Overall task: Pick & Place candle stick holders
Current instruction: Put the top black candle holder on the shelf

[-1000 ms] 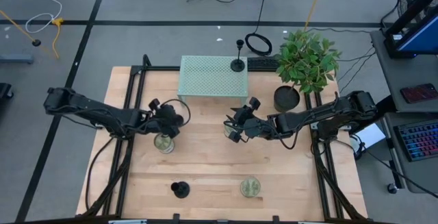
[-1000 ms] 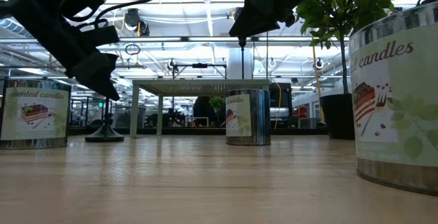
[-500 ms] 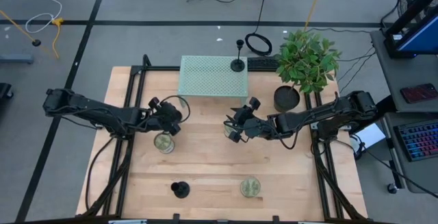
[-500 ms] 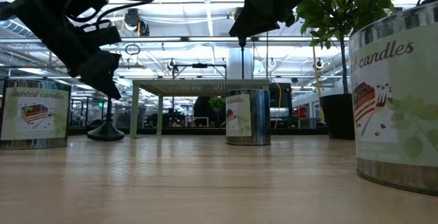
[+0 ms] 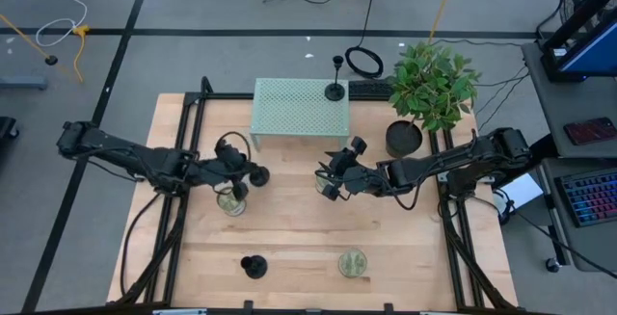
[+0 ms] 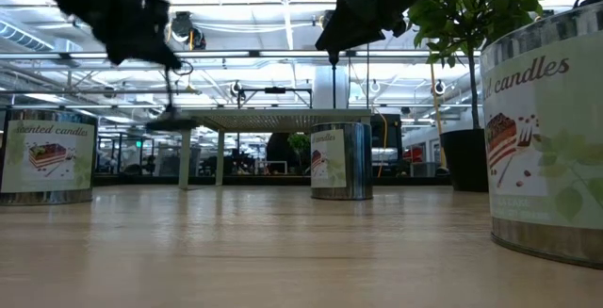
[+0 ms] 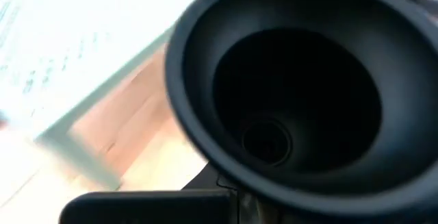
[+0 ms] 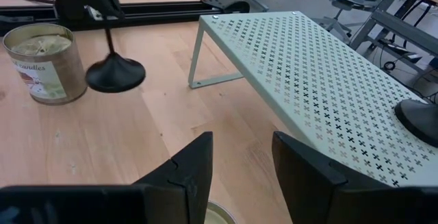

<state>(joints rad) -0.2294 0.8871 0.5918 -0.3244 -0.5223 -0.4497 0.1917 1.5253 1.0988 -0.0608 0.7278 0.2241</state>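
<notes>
Gripping 1 holder (image 5: pixel 256 173) by its thin stem, the left end effector (image 5: pixel 231 166) carried it clear of the counter (image 5: pixel 289 248), base hanging free in the air; the right wrist view showed the base (image 8: pixel 115 75) lifted off the wood, likely so it could clear the rack's edge. That green perforated rack (image 5: pixel 300 107) stood just beyond, and a 2nd holder (image 5: pixel 335 90) was already at its far right corner, which suggested the rack was the drop place. A 3rd holder (image 5: pixel 254 267) waited near the front edge. The right end effector (image 5: pixel 331 176) hovered mid-counter with fingers parted, empty, above a candle tin. Another tin (image 5: pixel 230 199) sat right under the left arm and a further one (image 5: pixel 353 262) at the front; the plant pot (image 5: pixel 404 138) stood well to the right, out of the path.
</notes>
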